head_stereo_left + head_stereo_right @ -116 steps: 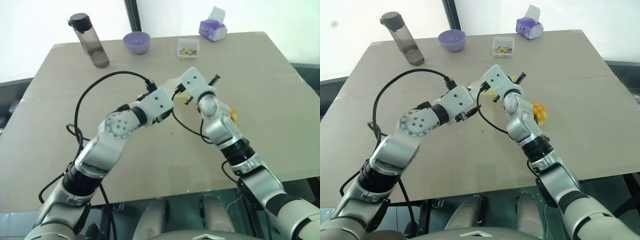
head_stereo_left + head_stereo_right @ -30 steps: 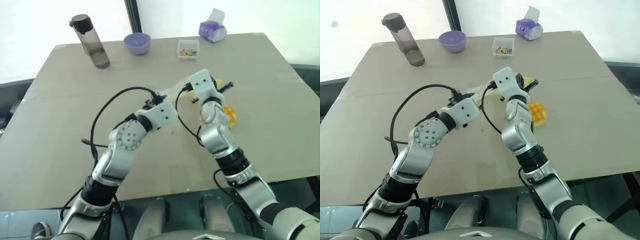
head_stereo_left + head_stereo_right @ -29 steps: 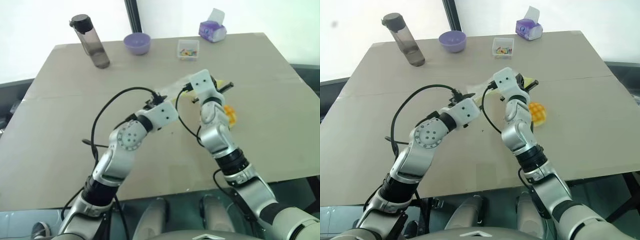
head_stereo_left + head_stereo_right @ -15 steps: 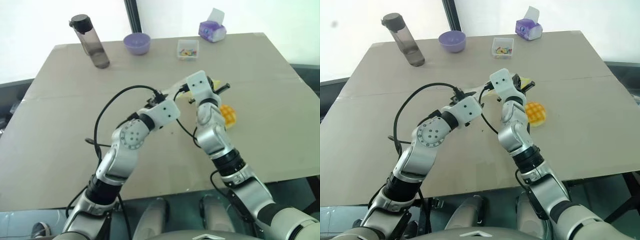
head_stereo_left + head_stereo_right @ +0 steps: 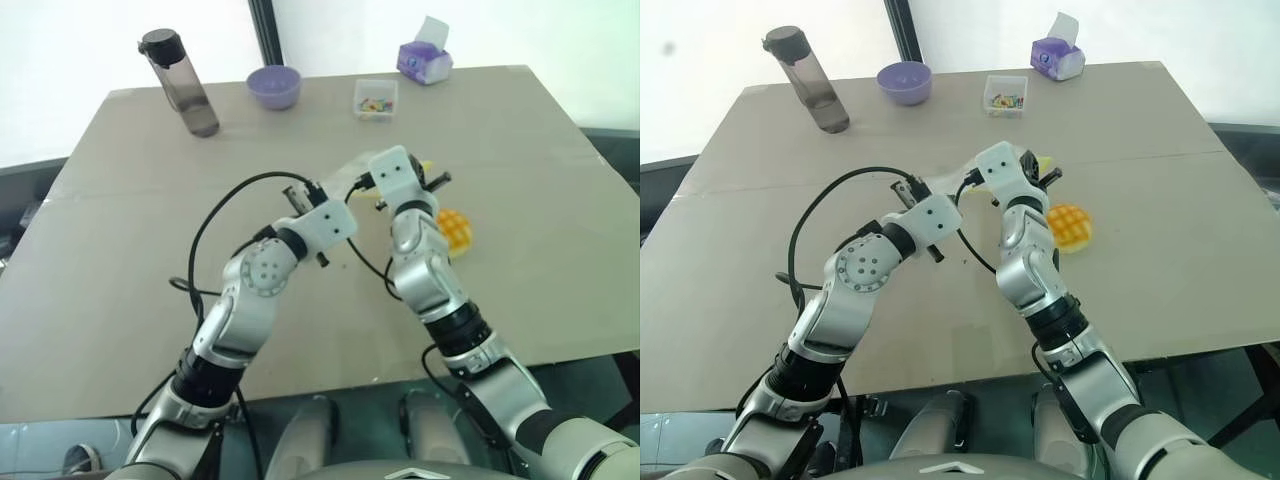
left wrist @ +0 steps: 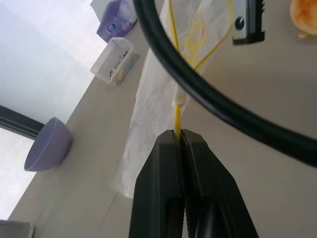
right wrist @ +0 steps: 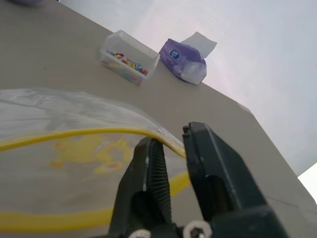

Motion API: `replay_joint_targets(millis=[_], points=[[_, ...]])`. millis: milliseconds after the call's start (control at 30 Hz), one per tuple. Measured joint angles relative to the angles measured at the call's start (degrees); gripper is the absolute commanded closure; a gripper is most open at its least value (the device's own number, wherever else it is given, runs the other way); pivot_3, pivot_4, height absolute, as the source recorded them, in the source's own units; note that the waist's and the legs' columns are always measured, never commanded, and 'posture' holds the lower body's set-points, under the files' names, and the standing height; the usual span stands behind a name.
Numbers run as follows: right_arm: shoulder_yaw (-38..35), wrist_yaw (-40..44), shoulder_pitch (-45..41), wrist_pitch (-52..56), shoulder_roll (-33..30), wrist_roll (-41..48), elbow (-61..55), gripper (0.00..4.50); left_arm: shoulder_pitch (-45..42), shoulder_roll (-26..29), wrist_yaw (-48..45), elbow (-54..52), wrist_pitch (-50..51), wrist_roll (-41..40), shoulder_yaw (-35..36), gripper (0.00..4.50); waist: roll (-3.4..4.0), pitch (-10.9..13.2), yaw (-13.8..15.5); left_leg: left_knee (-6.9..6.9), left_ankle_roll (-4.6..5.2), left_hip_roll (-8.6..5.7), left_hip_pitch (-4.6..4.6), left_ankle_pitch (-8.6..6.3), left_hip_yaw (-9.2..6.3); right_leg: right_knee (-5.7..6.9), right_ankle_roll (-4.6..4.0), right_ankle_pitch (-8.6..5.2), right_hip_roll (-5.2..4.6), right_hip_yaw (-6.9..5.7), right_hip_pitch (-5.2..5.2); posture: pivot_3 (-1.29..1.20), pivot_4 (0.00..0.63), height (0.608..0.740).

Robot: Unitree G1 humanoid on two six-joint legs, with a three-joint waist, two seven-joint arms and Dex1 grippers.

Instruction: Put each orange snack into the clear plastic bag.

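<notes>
No readable writing shows on anything; the clear plastic bag point(image 7: 74, 148) carries only a yellow printed figure, and the purple tissue pack point(image 7: 185, 62) has a small round blue mark too small to read.

Over the middle of the bench point(image 5: 120, 280) the two arms bend inward at the elbows and meet. The left claw point(image 6: 181, 136) reaches level toward the far right, its fingers pressed together on the yellow strip at the bag's edge. The right claw point(image 7: 171, 144) points toward the far edge, fingers slightly parted with the yellow strip between them; whether they pinch it I cannot tell. The bag hangs lifted between both claws.

Just right of the right arm, the orange snack point(image 5: 1068, 226) lies on the bench, outside the bag.

Along the far edge stand a dark bottle point(image 5: 180, 80), a purple bowl point(image 5: 274, 85), a small clear box point(image 5: 376, 98) and the tissue pack.
</notes>
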Motion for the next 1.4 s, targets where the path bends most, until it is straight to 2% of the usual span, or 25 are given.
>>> replay_joint_targets(millis=[33,67,100,133,167,233,367,500,633,733,800,833,933,1267,1400], points=[[-0.3,0.9,0.9,-0.4,-0.1,0.9,-1.7,1.75,0.0,0.0,0.0,0.0,0.0,0.0,0.0,4.50,0.00,0.0,0.0,0.00,0.00,0.00,0.00,0.00,0.00,-0.01,0.00,0.00,0.00,0.00,0.00,0.00,0.150,0.739],[-0.7,2.0,1.6,-0.8,-0.1,1.9,-3.1,1.08,-0.1,0.0,0.0,0.1,0.0,0.0,0.0,4.50,0.00,0.0,0.1,0.00,0.00,0.00,0.00,0.00,0.00,-0.01,0.00,0.00,0.00,0.00,0.00,0.00,0.150,0.739],[-1.0,3.6,2.3,-1.4,-0.4,3.4,-4.8,0.75,-0.2,0.0,0.0,0.1,0.0,0.0,0.0,4.50,0.00,0.0,0.1,0.00,0.00,0.00,0.00,0.00,0.00,0.00,0.00,0.00,0.00,0.00,0.00,0.00,0.150,0.739],[-1.1,4.0,2.4,-1.6,-0.5,3.6,-5.1,0.75,-0.2,0.0,0.0,0.1,0.0,0.0,0.0,4.50,0.00,0.0,0.1,0.00,0.00,0.00,0.00,0.00,0.00,-0.01,0.00,0.00,0.00,0.00,0.00,0.00,0.150,0.739],[-2.4,8.7,3.9,-4.3,-1.7,8.3,-8.6,0.75,-0.3,-0.1,0.1,0.3,0.0,0.0,0.0,4.50,0.00,0.0,0.1,0.00,0.00,0.00,0.00,0.00,-0.01,-0.01,0.00,0.00,0.00,-0.01,0.01,0.00,0.150,0.739],[-3.6,12.4,5.2,-5.1,-2.3,12.0,-11.0,0.75,-0.4,-0.1,0.1,0.5,-0.1,-0.1,0.0,4.50,0.00,0.0,0.1,0.00,0.01,0.00,0.00,0.00,-0.01,-0.01,0.00,0.00,0.00,-0.01,0.01,0.00,0.150,0.739],[-10.8,20.4,9.1,1.1,-2.4,21.5,-18.7,0.75,-0.4,-0.1,0.3,1.0,-1.0,-0.3,0.3,4.50,0.00,0.0,0.2,0.02,0.01,0.00,0.00,-0.01,-0.02,0.00,0.00,0.00,0.00,-0.02,0.03,0.00,0.150,0.739],[-19.3,23.2,9.5,8.4,-2.9,28.2,-24.0,0.75,-0.2,-0.3,1.0,1.5,-1.3,-1.3,1.3,4.50,0.00,0.0,0.2,0.02,0.02,0.00,0.00,-0.01,-0.04,0.02,0.00,0.00,0.00,-0.03,0.02,0.00,0.150,0.739],[-26.5,22.6,10.8,14.2,-2.0,33.2,-25.5,0.75,0.3,-0.6,1.8,1.5,-1.7,-2.4,2.8,4.50,0.00,0.0,0.2,0.02,0.02,0.00,0.01,-0.01,0.01,0.03,0.00,0.00,0.00,0.01,0.02,0.00,0.150,0.739],[-28.7,21.9,10.6,15.5,-0.5,36.5,-26.2,1.61,0.7,-0.8,2.2,1.5,-2.5,-3.0,2.9,4.50,0.00,0.0,0.1,0.01,0.02,0.01,0.03,-0.01,0.00,0.05,0.00,0.00,0.00,0.02,0.01,0.00,0.150,0.739],[-28.3,21.3,10.0,15.4,0.1,38.0,-26.3,2.43,0.9,-0.9,2.2,1.5,-2.9,-3.4,2.9,4.50,0.00,0.0,0.1,0.02,0.02,0.01,0.03,-0.01,0.01,0.05,0.00,0.00,-0.01,0.02,0.01,0.00,0.150,0.739],[-27.5,20.8,9.7,15.2,0.3,38.5,-26.3,3.03,0.9,-0.9,2.2,1.5,-3.1,-3.4,2.9,4.50,0.00,0.0,0.2,0.02,0.02,0.01,0.03,-0.01,0.01,0.05,0.00,0.00,-0.01,0.02,0.01,0.00,0.150,0.739],[-25.7,20.5,8.7,14.1,0.5,39.5,-26.3,4.41,0.9,-0.9,2.2,1.5,-3.4,-3.5,2.9,4.50,0.00,0.0,0.2,0.02,0.01,0.00,0.02,-0.01,0.02,0.04,0.00,0.00,-0.01,0.02,0.01,0.00,0.150,0.739],[-19.3,20.6,7.3,9.3,-1.7,41.0,-20.1,4.41,1.6,-1.0,1.4,1.5,-5.4,-3.7,2.1,4.50,0.01,0.0,0.2,0.02,0.01,0.00,0.02,-0.01,0.01,0.04,0.00,0.00,-0.01,0.01,0.01,0.00,0.150,0.739],[-15.7,22.5,6.9,3.1,-5.7,40.4,-13.4,4.41,2.0,-0.9,0.6,1.5,-6.5,-4.4,1.4,4.50,0.00,0.0,0.2,0.03,0.01,-0.01,0.02,-0.01,0.03,0.01,0.00,0.00,-0.02,0.01,0.03,0.00,0.150,0.739]])
